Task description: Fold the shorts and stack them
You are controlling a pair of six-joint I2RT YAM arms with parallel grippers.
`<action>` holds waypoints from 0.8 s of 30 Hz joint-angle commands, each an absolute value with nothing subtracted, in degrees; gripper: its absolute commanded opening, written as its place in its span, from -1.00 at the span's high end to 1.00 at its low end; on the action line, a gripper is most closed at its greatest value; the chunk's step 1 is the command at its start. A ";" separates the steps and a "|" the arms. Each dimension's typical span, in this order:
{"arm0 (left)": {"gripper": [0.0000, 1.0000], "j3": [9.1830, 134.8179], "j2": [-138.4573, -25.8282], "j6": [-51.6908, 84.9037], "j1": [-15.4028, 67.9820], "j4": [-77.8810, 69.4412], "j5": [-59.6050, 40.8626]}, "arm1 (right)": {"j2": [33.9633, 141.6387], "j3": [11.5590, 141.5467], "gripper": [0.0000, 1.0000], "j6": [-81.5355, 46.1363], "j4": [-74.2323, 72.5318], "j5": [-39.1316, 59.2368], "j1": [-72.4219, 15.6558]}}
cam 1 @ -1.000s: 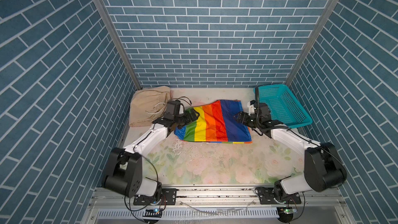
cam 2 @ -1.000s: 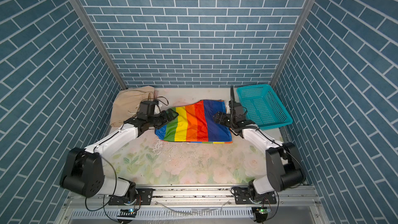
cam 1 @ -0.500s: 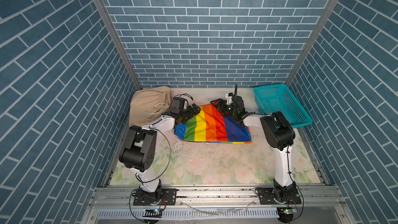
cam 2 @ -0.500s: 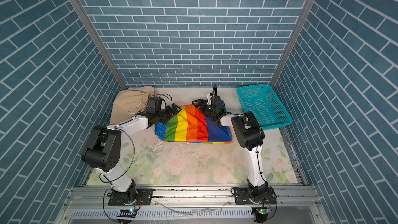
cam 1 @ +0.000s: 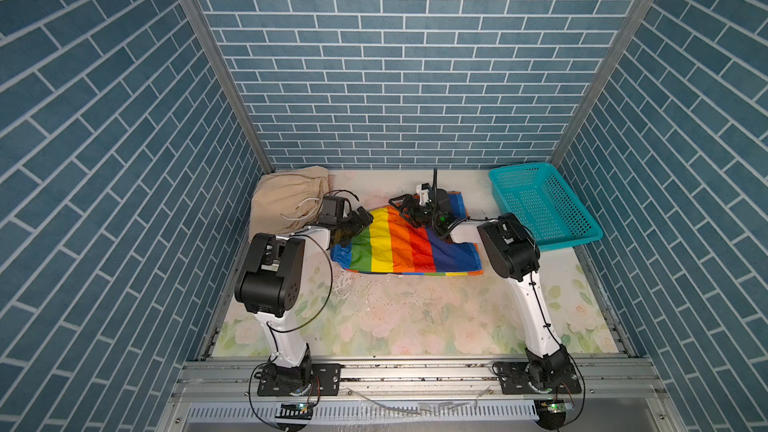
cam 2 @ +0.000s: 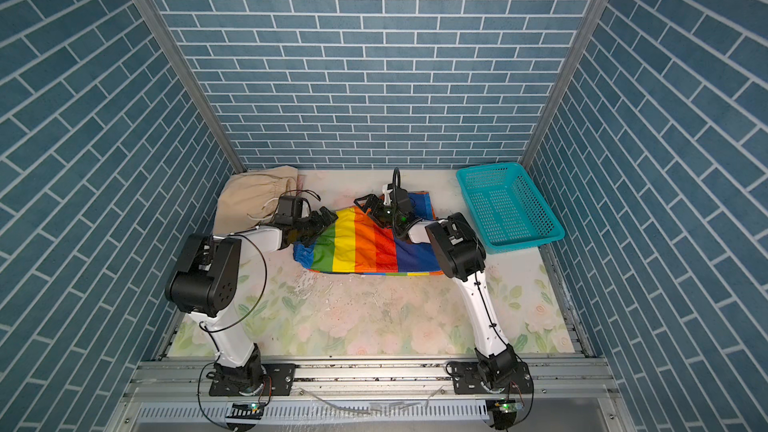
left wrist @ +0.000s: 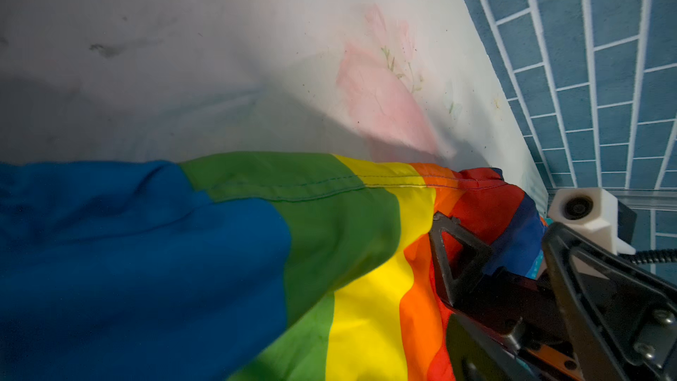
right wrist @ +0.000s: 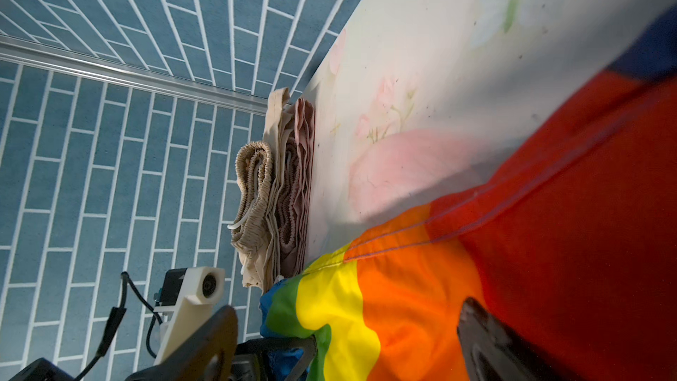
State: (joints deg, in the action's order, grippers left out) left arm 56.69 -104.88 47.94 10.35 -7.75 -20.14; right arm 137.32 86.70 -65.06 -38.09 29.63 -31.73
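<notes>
Top views: show the rainbow-striped shorts (cam 1: 399, 249) (cam 2: 365, 249) lying across the middle of the table (cam 1: 415, 317) (cam 2: 374, 317), toward its back, with stripes running front to back: blue, green, yellow, orange, red and dark blue from left to right. Lie flat along the near hem and rumpled along the far edge, where both arms reach the cloth. Left gripper (cam 1: 360, 221) (cam 2: 326, 220): sits at the far left corner of the cloth, by the blue and green stripes, with jaws spread apart and gripping nothing; cannot be told whether the fingertips touch the fabric. Right gripper (cam 1: 409, 211) (cam 2: 371, 209): sits over the far edge near the red and dark blue stripes, with jaws likewise spread wide and nothing pinched between them. Left wrist view: fills its lower half with the same cloth, shows the stitched hem throwing a shadow on the floral tabletop, and catches one dark triangular finger of the right gripper over the orange and red stripes. Right wrist view: shows the beige shorts (right wrist: 252, 177) folded on top of the pink shorts (right wrist: 296, 177), both seen edge-on with gathered waistbands, just beside the blue end of the rainbow cloth. Top views again: place the beige pile (cam 1: 286, 197) (cam 2: 253, 197) in the back left corner and the teal basket (cam 1: 540, 205) (cam 2: 507, 205) in the back right corner, apart from all three shorts.
</notes>
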 commanded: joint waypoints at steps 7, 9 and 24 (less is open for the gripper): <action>-0.99 50.56 -106.63 45.46 9.67 -7.82 -20.20 | 140.40 87.27 -0.90 -58.38 -32.57 31.64 -22.33; -0.99 49.61 -106.61 45.36 9.74 -8.31 -20.58 | 139.97 87.53 -0.89 -56.73 -30.41 32.14 -20.18; -0.99 49.33 -106.03 45.33 10.37 -8.66 -21.86 | 121.95 82.94 -0.92 -49.05 -23.50 33.57 -17.74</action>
State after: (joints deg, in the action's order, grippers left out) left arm 50.78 -104.20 45.23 10.20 -16.47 -21.87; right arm 130.74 85.32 -52.23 -24.05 34.02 -14.50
